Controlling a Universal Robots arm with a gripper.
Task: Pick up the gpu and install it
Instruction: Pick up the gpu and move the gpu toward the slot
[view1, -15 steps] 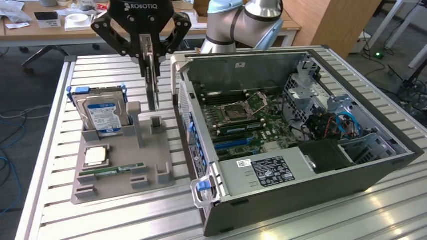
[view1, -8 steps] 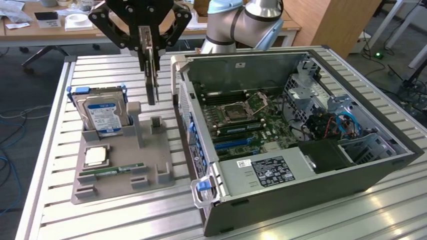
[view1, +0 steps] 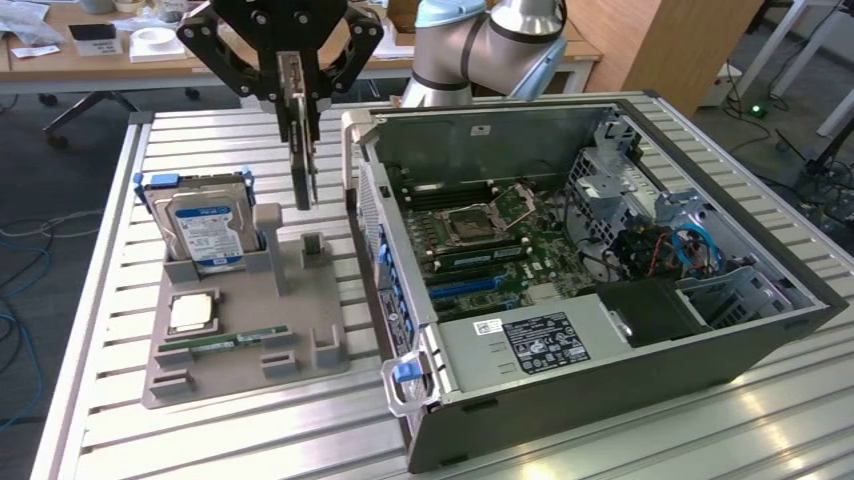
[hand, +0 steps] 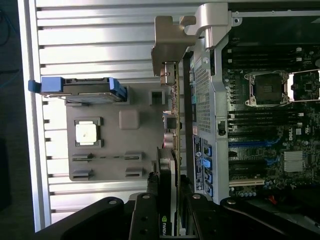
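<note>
Toward the exterior view's left edge of the slatted desk (view1: 107, 300) lies a grey tray (view1: 247, 375). It keeps each spare part in its own seat, so the parts can be gripped cleanly. A hard drive (view1: 203, 228) stands upright in it, with a processor chip (view1: 191, 313) lying flat and a memory stick (view1: 240, 340) standing on its long side nearer the front edge.

Over the tray's inner side hangs the hand (view1: 296, 92), clamped on the gpu (view1: 303, 160) from both faces. The card hangs edge-on and vertical, and looks clear of the tray's slot posts. Its metal bracket (hand: 170, 45) is at the end away from the fingers (hand: 144, 216) (probably so the grip leaves that end free).

Along the desk's right side lies the open computer case (view1: 747, 330). Its motherboard (view1: 487, 240) faces up, so the card can be brought in from above.
</note>
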